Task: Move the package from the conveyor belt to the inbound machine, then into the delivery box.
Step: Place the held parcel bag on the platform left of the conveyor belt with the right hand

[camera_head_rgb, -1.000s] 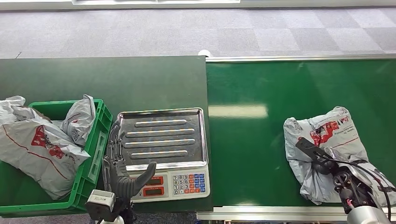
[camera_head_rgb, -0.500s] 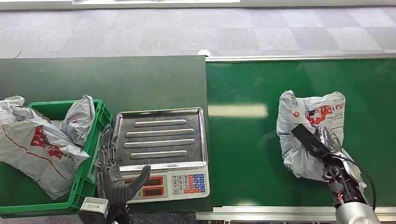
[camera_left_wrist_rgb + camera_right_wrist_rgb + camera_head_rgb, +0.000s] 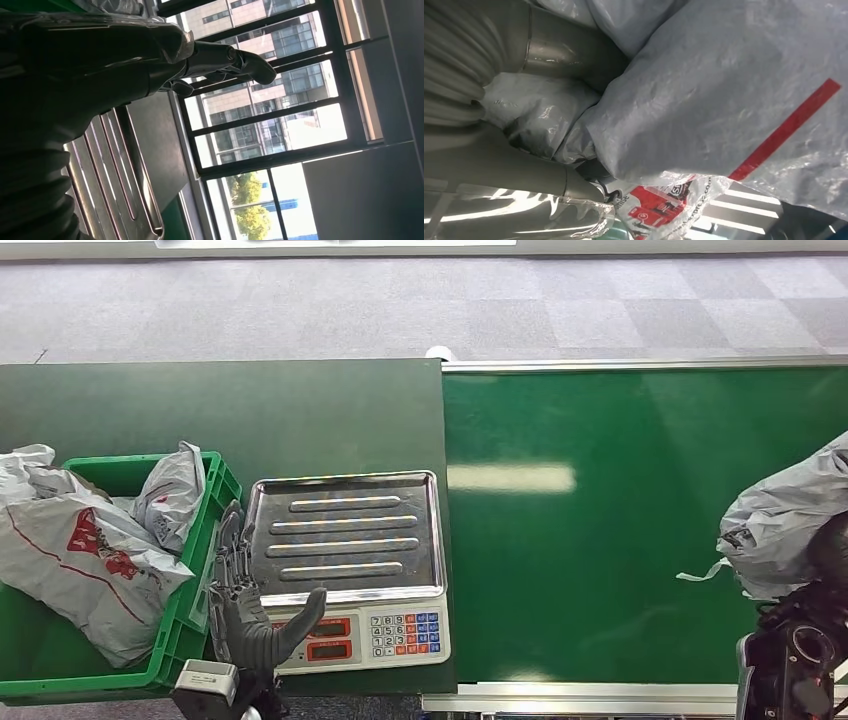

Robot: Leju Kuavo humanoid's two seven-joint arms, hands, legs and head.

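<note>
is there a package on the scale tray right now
No, the steel scale tray is bare; the right hand holds the grey package over the belt's edge.

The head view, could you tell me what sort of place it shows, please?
Probably a parcel-sorting station: a green conveyor belt, a weighing scale with keypad, and a green crate holding grey mailer bags.

Parcel sorting station inside an office-type building.

Marked as such by a green conveyor belt (image 3: 600, 530) with metal edge rail, butted against a dark green table (image 3: 220, 410); a steel-platter scale (image 3: 345, 540) with keypad and red displays; a green crate (image 3: 205, 540) stuffed with grey mailer bags (image 3: 80, 550). Floored in grey carpet tiles (image 3: 420, 310). Walled by tall dark-framed windows (image 3: 270, 110) facing office blocks and trees.
</note>
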